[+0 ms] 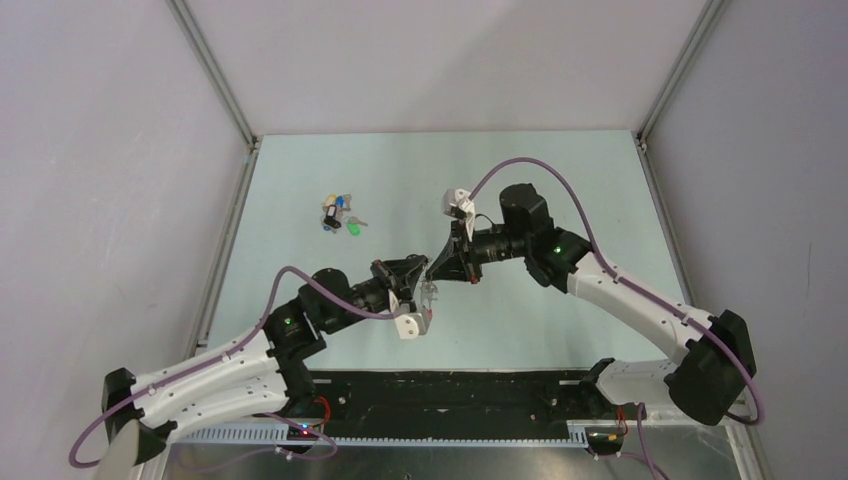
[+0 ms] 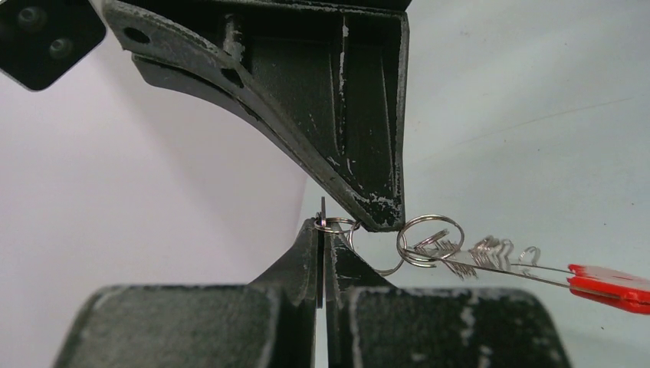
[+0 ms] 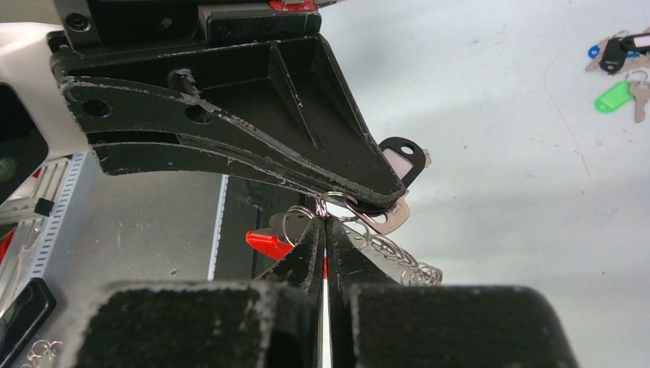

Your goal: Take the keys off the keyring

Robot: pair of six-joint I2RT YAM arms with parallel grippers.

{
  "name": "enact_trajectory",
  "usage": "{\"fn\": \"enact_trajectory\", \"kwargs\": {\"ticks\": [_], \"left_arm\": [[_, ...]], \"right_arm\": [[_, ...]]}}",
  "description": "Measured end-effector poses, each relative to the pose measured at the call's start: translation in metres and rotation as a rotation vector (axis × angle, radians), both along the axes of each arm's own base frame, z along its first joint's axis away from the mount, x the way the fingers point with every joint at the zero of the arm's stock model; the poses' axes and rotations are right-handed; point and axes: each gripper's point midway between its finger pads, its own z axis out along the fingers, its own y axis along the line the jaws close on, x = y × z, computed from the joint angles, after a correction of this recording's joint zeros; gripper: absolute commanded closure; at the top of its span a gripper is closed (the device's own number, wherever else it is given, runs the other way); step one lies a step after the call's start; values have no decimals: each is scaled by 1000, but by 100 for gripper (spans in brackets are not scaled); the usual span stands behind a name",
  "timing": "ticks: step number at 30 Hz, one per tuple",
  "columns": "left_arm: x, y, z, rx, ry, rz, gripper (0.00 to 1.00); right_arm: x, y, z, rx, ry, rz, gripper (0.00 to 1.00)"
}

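Observation:
Both grippers meet tip to tip above the middle of the table. My left gripper is shut on a thin flat silver key seen edge-on, with a small wire ring through its top. My right gripper is shut on a small silver ring of the keyring. The keyring's red part hangs beside the fingers, strung with several wire rings. A black-headed key and a silver key sit at the left gripper's tip.
A pile of loose keys with blue, green and black heads lies on the table at the back left. A black base strip runs along the near edge. Grey walls enclose the table.

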Motion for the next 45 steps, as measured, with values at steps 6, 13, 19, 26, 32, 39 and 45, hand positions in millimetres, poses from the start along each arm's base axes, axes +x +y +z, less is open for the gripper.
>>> {"fn": "enact_trajectory", "kwargs": {"ticks": [6, 13, 19, 26, 32, 39, 45], "left_arm": [[4, 2, -11, 20, 43, 31, 100], [13, 4, -6, -14, 77, 89, 100], [25, 8, 1, -47, 101, 158, 100], [40, 11, -2, -50, 165, 242, 100], [48, 13, 8, -88, 230, 296, 100], [49, 12, 12, -114, 289, 312, 100], [48, 12, 4, -97, 328, 322, 100]], "right_arm": [[4, 2, -12, -55, -31, -1, 79], [27, -5, -22, -109, -111, -123, 53], [49, -38, -10, -58, -214, -301, 52], [45, -51, 12, 63, -358, -345, 53], [39, -38, 14, 122, -433, -312, 53], [34, -12, 19, 172, -524, -292, 53], [44, -5, 14, 177, -563, -354, 56]]}}
